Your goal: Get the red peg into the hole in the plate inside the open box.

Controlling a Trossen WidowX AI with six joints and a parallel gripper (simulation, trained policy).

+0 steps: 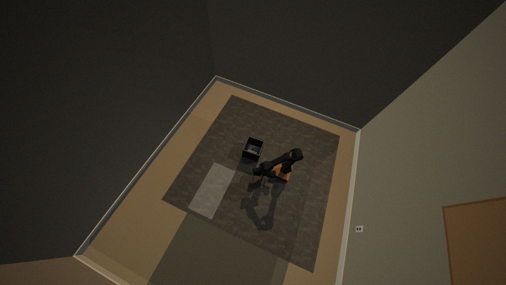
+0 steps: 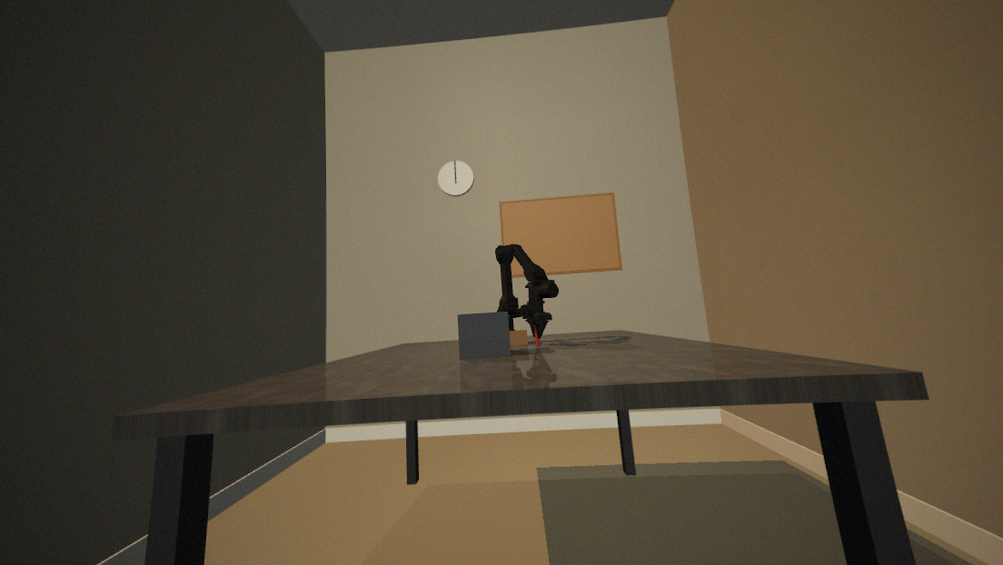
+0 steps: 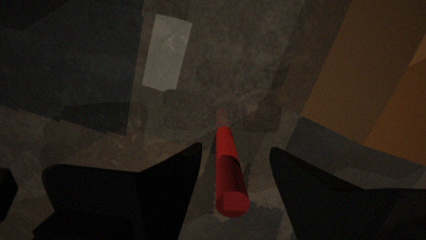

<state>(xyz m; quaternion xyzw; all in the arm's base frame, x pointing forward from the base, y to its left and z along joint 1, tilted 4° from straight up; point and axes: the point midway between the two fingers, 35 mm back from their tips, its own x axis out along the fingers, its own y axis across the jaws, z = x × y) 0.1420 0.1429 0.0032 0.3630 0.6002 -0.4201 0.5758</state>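
Note:
The red peg [image 2: 537, 341] [image 3: 232, 178] stands upright on the table, between the fingers of my gripper [image 2: 538, 334] [image 3: 235, 150]. The gripper points down around the peg's upper part. Its black fingers are partly open, and the wrist view shows a gap on each side of the peg, so they do not grip it. The dark box [image 1: 250, 155] [image 2: 483, 335] stands apart from the peg, open at the top. The top view shows the grey plate [image 1: 250, 150] at its bottom with a small dark hole. In the exterior view the box wall hides the inside.
An orange block [image 1: 282, 174] [image 2: 518, 337] [image 3: 395, 116] sits at the arm's base, close to the peg. The arm's shadow falls across the table [image 1: 300, 219] [image 2: 666, 371]. A pale bright patch lies on the table top beside the box.

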